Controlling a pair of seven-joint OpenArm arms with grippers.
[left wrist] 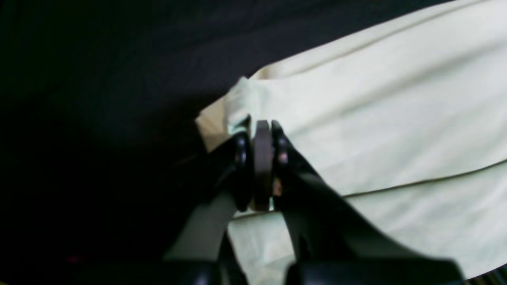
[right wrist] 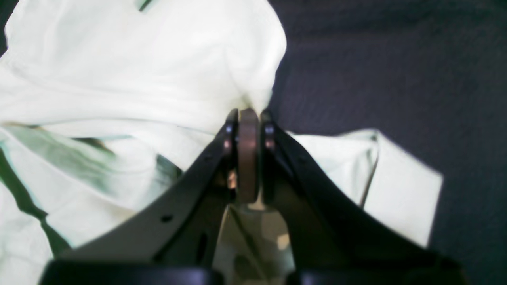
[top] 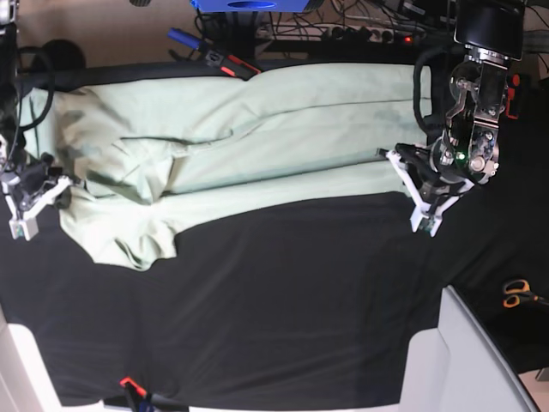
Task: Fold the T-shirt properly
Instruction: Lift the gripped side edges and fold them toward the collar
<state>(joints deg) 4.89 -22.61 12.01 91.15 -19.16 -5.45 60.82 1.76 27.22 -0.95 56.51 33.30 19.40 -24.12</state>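
T-shirt (top: 257,129) spread across far half of desk (top: 283,300). Left tool (left wrist: 263,126) and right tool (right wrist: 248,114) each pinch cloth edge. My worry: thin pinch slips, fold goes crooked.

The left gripper (left wrist: 262,126) fingers seemingly pinch the T-shirt (left wrist: 376,118) corner.

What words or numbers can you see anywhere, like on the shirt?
None can be read.
T-shirt: plain pale green, no print or label showing.
Clutter behind the table: too small and blurred to show any text.
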